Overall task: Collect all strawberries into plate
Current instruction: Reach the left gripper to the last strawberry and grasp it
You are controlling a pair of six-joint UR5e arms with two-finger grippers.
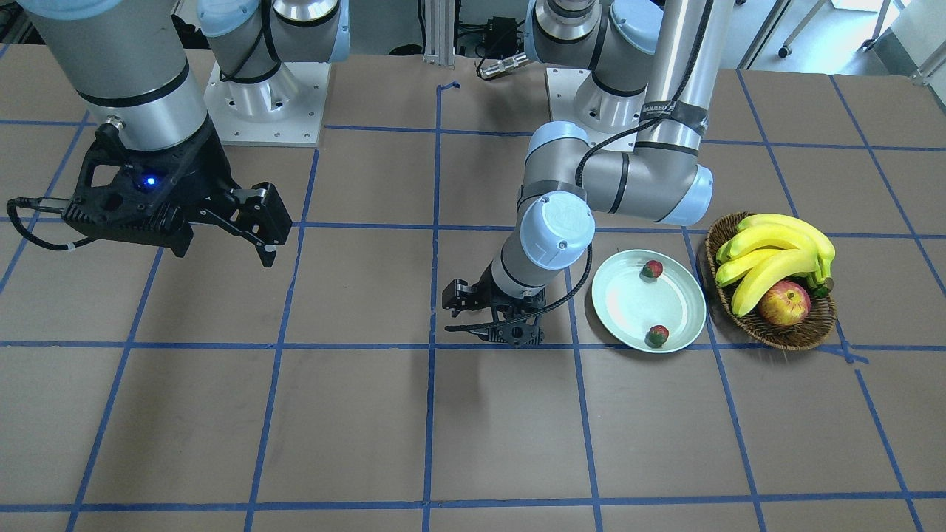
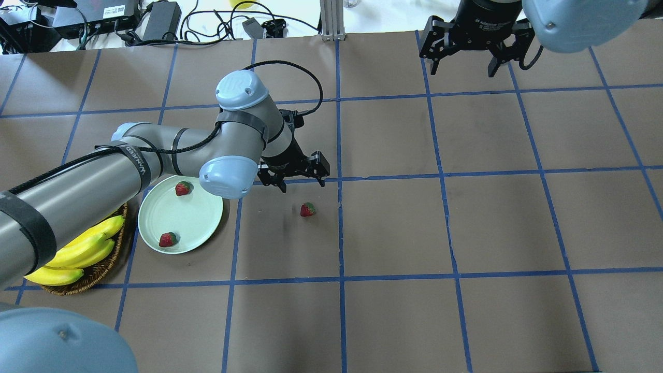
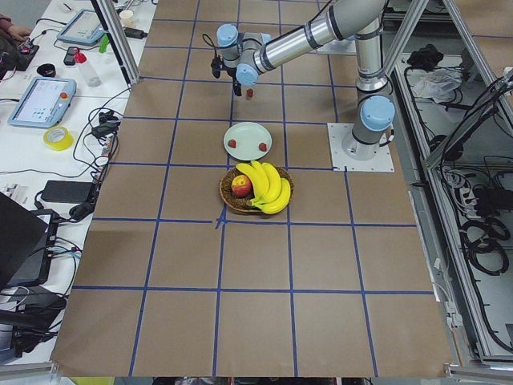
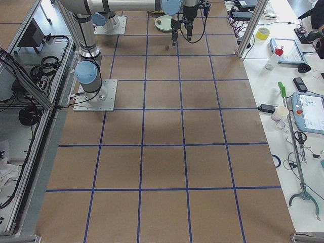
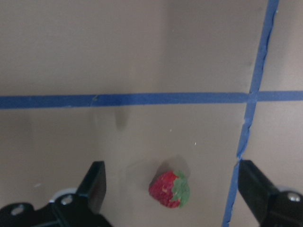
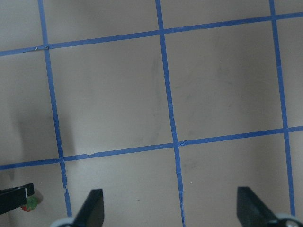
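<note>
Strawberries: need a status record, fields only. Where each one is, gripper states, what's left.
plate: holds first strawberry and second strawberry, apart, both near the rim
loose strawberry: on the table, outside the plate
left gripper: open, over the loose strawberry, not gripping it
right gripper: open, empty, away from the fruit
remaining: one strawberry to plate

- Cannot find the loose strawberry in the front-facing view; masked there by the left gripper and its wrist.
- Shows only as a sliver at the right wrist view's lower left corner.
- Too small in the exterior right view to tell as a berry.
- Overhead, lose much of the basket and the whole apple beneath the left arm.
- In the left wrist view, fingers cut off by the bottom edge.
</note>
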